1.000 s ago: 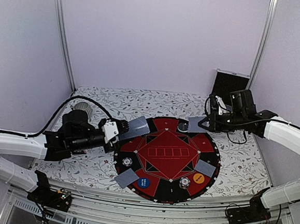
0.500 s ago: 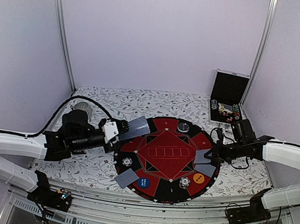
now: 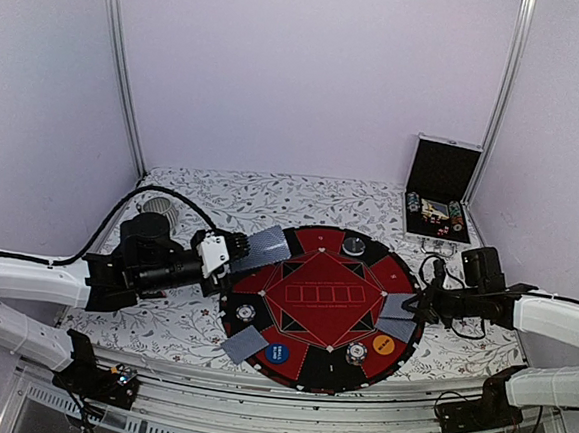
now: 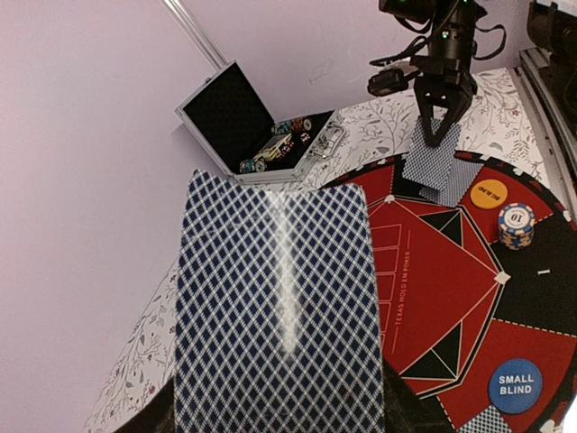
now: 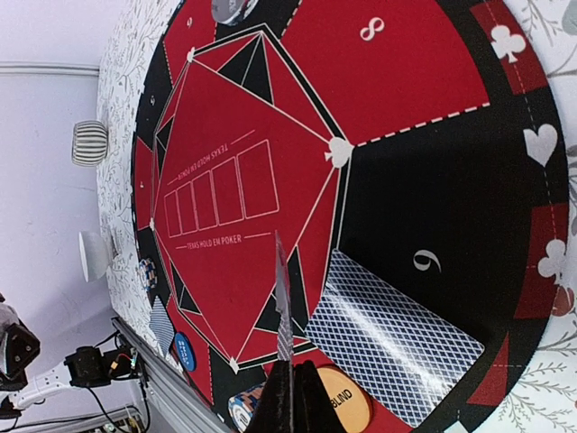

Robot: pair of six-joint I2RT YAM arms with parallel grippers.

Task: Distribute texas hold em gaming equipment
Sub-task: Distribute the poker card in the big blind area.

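My left gripper (image 3: pixel 230 253) is part open around a blue-backed card (image 3: pixel 260 247) held over the left rim of the round poker mat (image 3: pixel 317 249); that card (image 4: pixel 279 307) fills the left wrist view and hides the fingers. My right gripper (image 3: pixel 415 306) is shut on another card (image 3: pixel 395 305), seen edge-on (image 5: pixel 283 298), just above a card (image 5: pixel 392 338) lying on the mat's right side. A third card (image 3: pixel 243 344) lies front left. The blue disc (image 3: pixel 277 353), the orange disc (image 3: pixel 384 345) and chip stacks (image 3: pixel 356 353) (image 3: pixel 246 312) (image 3: pixel 352 246) sit on the mat.
The open black case (image 3: pixel 439 193) with more chips stands at the back right. The ribbed grey cup (image 3: pixel 158 208) stands at the back left, behind my left arm. The mat lies on a floral tablecloth (image 3: pixel 271 200).
My right gripper carried its card from the mat's far edge to the right side and lowered it over the lying card. The left arm has not moved.
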